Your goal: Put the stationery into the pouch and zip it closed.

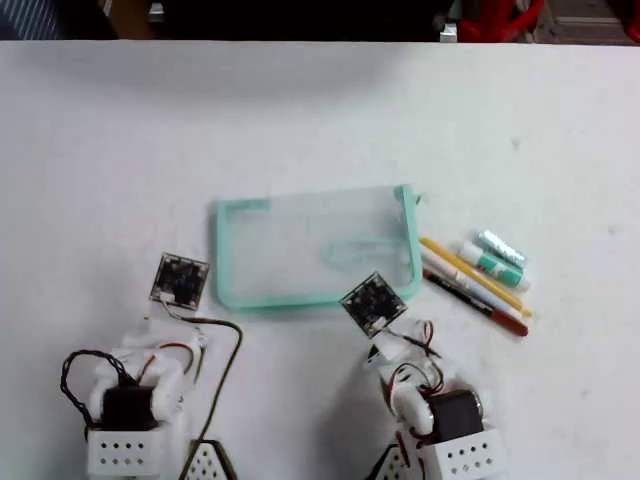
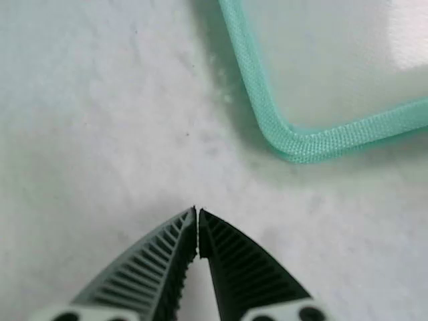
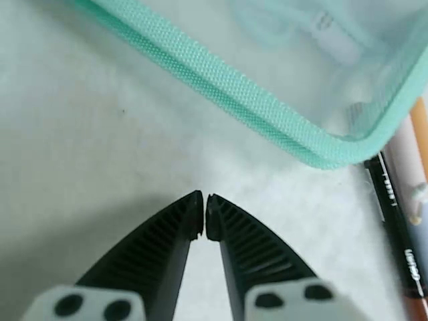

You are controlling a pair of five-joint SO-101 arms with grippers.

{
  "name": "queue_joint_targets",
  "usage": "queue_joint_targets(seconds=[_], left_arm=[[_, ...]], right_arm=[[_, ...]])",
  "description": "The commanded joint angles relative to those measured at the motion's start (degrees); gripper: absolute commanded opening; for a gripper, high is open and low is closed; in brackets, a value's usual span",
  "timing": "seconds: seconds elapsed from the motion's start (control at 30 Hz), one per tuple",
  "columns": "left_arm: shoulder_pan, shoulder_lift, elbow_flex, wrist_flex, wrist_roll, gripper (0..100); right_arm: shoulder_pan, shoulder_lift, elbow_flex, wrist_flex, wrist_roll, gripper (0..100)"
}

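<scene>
A clear pouch [image 1: 315, 245] with mint-green trim lies flat at the table's middle. Its corner [image 2: 294, 144] shows in the left wrist view and its edge [image 3: 221, 80] in the right wrist view. To its right lie the stationery: a yellow pencil [image 1: 472, 273], a white pen [image 1: 455, 280], a black-and-red pen [image 1: 480, 300], a green-and-white glue stick [image 1: 492, 266] and a small tube [image 1: 500, 246]. The black pen [image 3: 398, 234] also shows beside the pouch. My left gripper [image 2: 197, 217] is shut and empty, near the pouch's front left corner. My right gripper [image 3: 204, 204] is shut and empty, near its front right corner.
The white table [image 1: 120, 130] has wide bare room at the back and left. Both arm bases with their cables [image 1: 215, 375] sit at the front edge. Dark clutter and something red [image 1: 490, 20] lie beyond the far edge.
</scene>
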Motion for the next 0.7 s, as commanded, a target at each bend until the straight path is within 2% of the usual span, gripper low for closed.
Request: queue_joint_targets(seconds=[0.0,0.13,0.3,0.43,0.53,0.67], left_arm=[[1.27,-0.57,-0.26,0.35,-0.44,2],[1.27,-0.57,-0.26,0.35,-0.44,2],[1.01,-0.57,-0.26,0.35,-0.44,2],[0.92,-0.57,-0.26,0.35,-0.44,2],[0.84,-0.57,-0.26,0.35,-0.79,2],[-2.77,-0.57,-0.26,0.35,-0.88,2]], right_arm=[[-1.89,-0.40,0.44,0.22,0.44,1.8],[-6.37,-0.57,0.44,-4.35,0.26,1.8],[-13.49,-0.48,0.44,-27.47,0.09,1.8],[-20.70,-0.48,0.44,-40.31,0.09,1.8],[-24.66,-0.40,0.44,-44.09,0.09,1.8],[-25.19,-0.22,0.44,-42.86,0.18,1.8]])
